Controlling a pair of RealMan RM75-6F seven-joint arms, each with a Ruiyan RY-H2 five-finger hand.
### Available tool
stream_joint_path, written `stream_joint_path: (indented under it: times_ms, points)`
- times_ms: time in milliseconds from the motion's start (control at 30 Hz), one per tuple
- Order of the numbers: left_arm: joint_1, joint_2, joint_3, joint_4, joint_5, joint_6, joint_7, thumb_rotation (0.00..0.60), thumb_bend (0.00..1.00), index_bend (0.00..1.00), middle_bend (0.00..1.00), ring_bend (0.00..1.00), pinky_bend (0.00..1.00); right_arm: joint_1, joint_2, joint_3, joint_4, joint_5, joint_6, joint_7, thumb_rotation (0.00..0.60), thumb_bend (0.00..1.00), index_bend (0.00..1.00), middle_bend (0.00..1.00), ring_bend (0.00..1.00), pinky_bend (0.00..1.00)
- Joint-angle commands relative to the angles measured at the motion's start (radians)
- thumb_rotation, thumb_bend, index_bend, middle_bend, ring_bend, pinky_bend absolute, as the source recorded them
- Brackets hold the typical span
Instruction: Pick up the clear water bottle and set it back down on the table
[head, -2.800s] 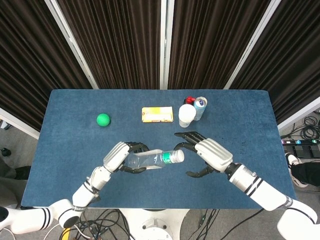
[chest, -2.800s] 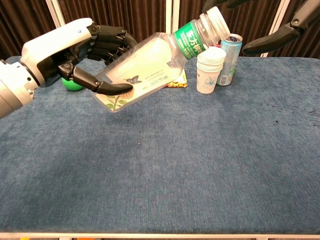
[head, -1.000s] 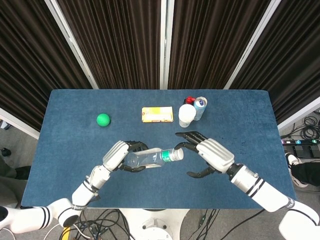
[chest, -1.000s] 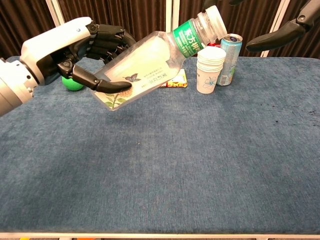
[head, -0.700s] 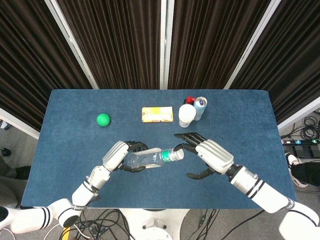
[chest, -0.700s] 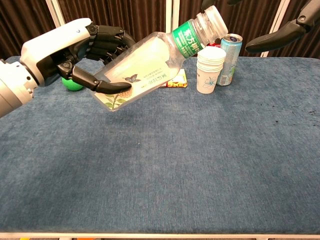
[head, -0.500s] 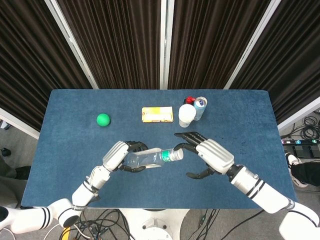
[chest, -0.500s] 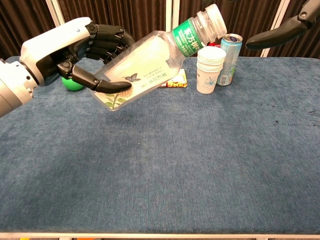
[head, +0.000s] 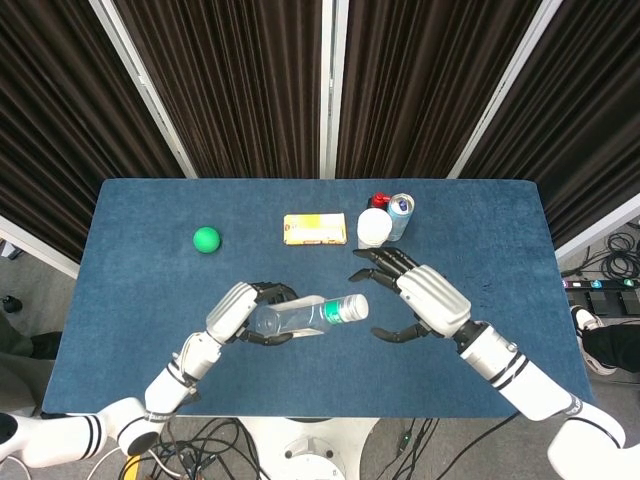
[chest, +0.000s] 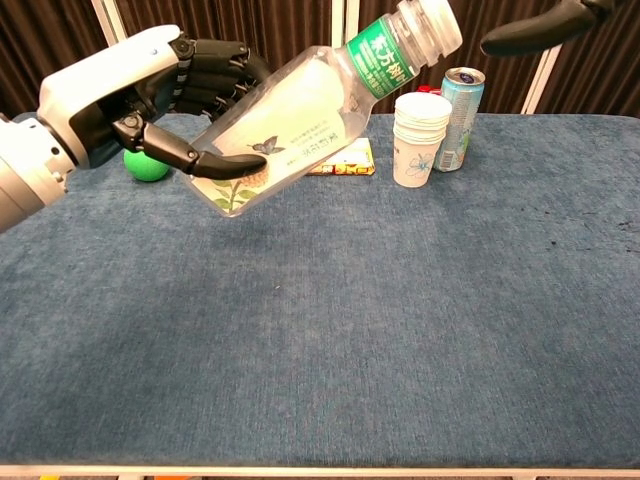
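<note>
The clear water bottle (chest: 300, 110) hangs tilted in the air above the blue table (chest: 400, 330), its green-labelled neck and white cap pointing up and to the right. The left hand (chest: 150, 95) grasps it around the lower body, fingers wrapped behind and thumb across the front. The right hand (head: 425, 296) hovers beside the cap with its fingers spread, holding nothing and apart from the bottle. Farther back stand a stack of paper cups (chest: 420, 138), a drink can (chest: 458, 116), a yellow packet (head: 314, 229) and a green ball (head: 206, 239)
</note>
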Motion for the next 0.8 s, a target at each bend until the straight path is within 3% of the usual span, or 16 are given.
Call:
stream_joint_path:
  times_ms: [33, 467, 800]
  points:
    - [0.000, 0.001, 0.000, -0.003, 0.001, 0.001, -0.002, 0.600, 0.38, 0.56, 0.53, 0.47, 0.52, 0.000, -0.022, 0.009, 0.001, 0.023, 0.010, -0.032, 0.600, 0.16, 0.24, 0.06, 0.00, 0.00]
    - [0.001, 0.007, 0.001, -0.011, 0.001, 0.002, -0.005, 0.600, 0.38, 0.56, 0.53, 0.47, 0.52, 0.012, -0.049, 0.022, -0.001, 0.059, -0.003, -0.072, 0.600, 0.21, 0.34, 0.08, 0.00, 0.00]
    - [0.001, 0.008, 0.001, -0.011, -0.002, 0.000, -0.009, 0.600, 0.38, 0.56, 0.53, 0.47, 0.52, 0.017, -0.060, 0.025, 0.004, 0.067, -0.012, -0.081, 0.600, 0.22, 0.35, 0.09, 0.00, 0.00]
